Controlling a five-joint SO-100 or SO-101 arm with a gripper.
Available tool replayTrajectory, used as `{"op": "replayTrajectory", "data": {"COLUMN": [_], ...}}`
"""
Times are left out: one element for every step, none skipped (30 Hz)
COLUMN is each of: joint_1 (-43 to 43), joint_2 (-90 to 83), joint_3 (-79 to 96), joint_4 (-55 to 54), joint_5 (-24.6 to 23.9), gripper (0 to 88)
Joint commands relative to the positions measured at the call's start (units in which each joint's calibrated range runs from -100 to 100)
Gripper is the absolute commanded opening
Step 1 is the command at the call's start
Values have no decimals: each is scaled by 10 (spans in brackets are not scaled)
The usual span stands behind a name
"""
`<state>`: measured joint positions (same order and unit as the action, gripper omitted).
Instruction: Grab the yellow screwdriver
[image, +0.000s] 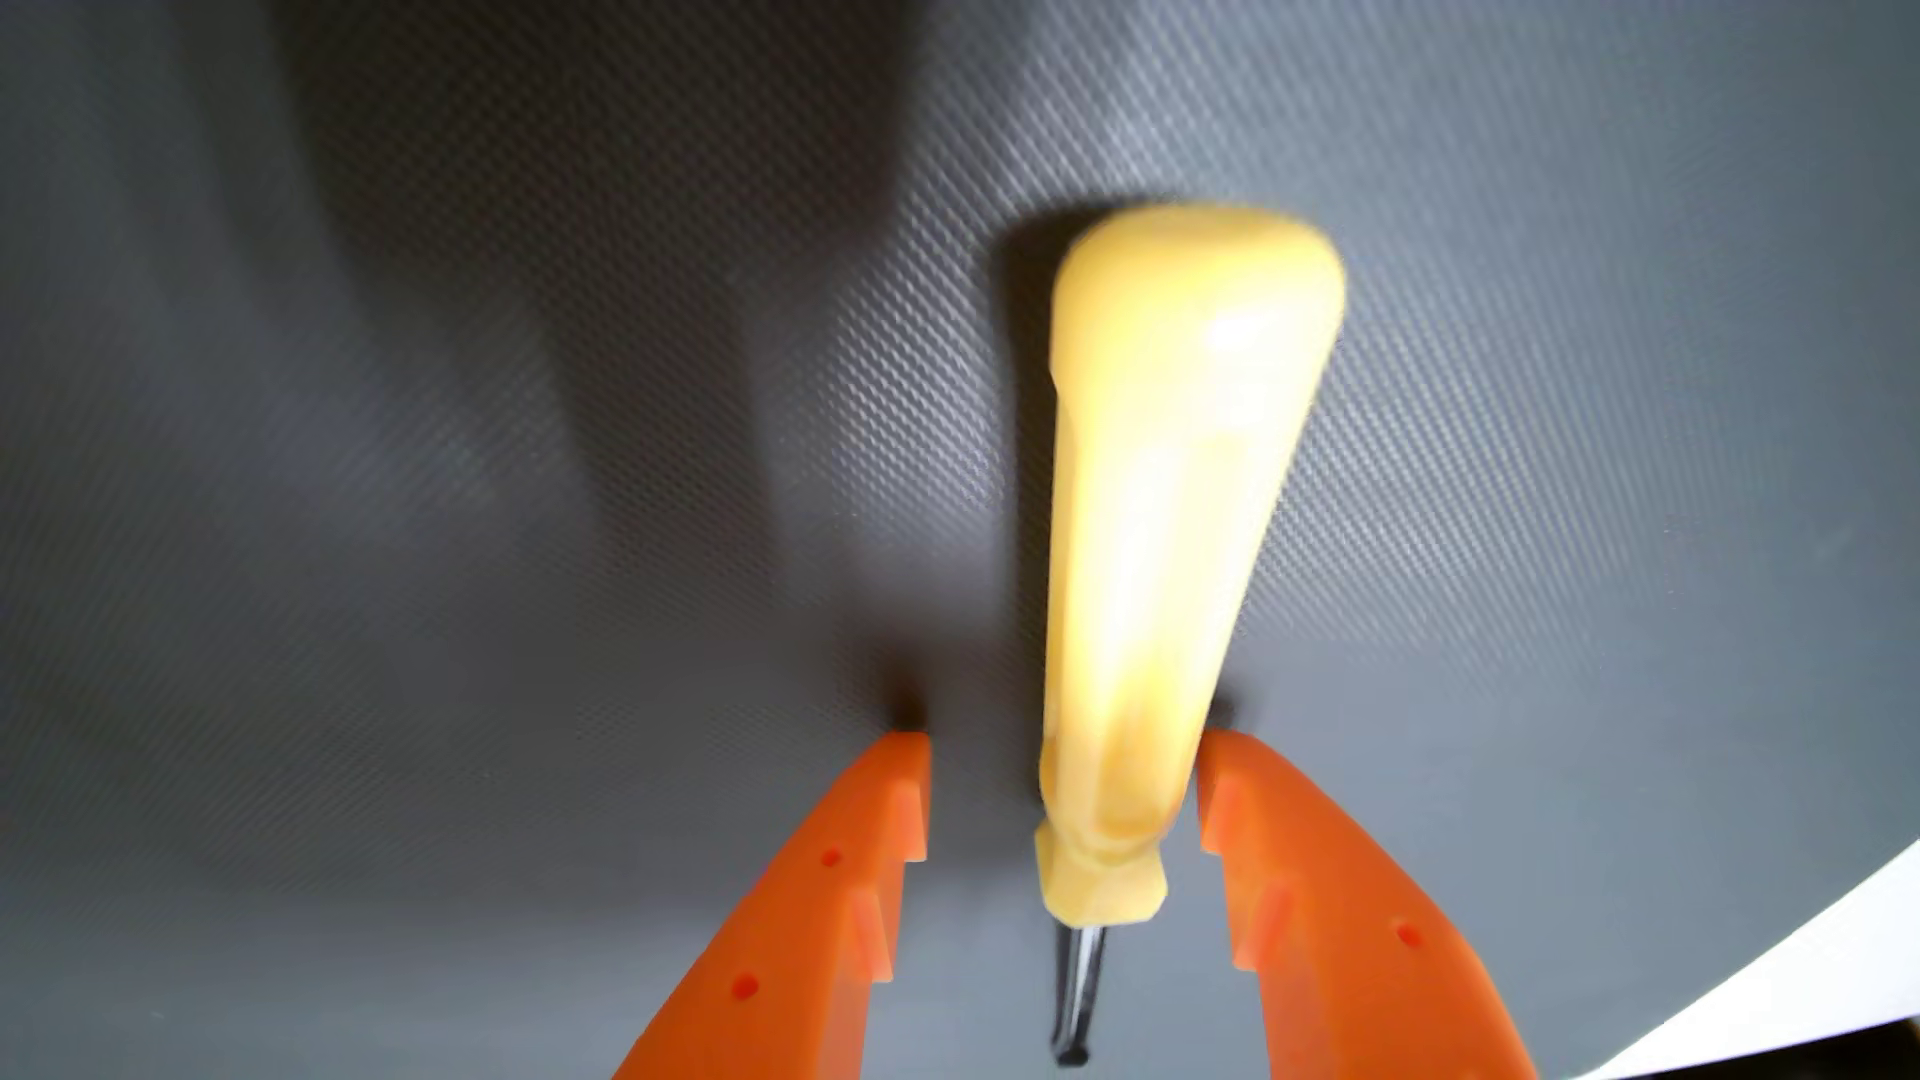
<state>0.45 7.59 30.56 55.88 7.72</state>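
Yellow screwdriver (1164, 540): lies flat on the mat, handle running up the wrist view, butt end at the top, metal shaft (1075, 987) pointing toward the bottom edge.
Tool (1065, 753): two orange fingers (831, 914) enter from the bottom edge, spread apart, one on each side of the narrow end of the handle.
Contact: right-hand finger tip sits just beside or touching the handle, cannot tell which; left-hand finger stands clear with a gap.
Grip: nothing clamped.
Mat (520, 467): dark grey, fine woven texture.
Desk (1808, 987): white corner at lower right past the mat edge.
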Motion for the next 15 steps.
{"op": "replayTrajectory", "data": {"joint_1": [13,14,14,14,14,14,13,12,10,9,7,7,7,7,7], "joint_2": [-4,-4,-4,-4,-4,-4,-4,-4,-4,-4,-4,-4,-4,-3,-3], "joint_3": [-1,-1,-1,-1,-1,-1,-1,-1,-1,-2,-2,-2,-2,-2,-2], "joint_4": [-4,-4,-4,-4,-3,-3,-3,-3,-3,-3,-3,-3,-3,-3,-3], "joint_5": [1,1,1,1,1,1,1,1,1,1,1,1,1,1,1], "gripper": [150,150,150,150,150,150,150,150,150,150,150,150,150,150,150]}}
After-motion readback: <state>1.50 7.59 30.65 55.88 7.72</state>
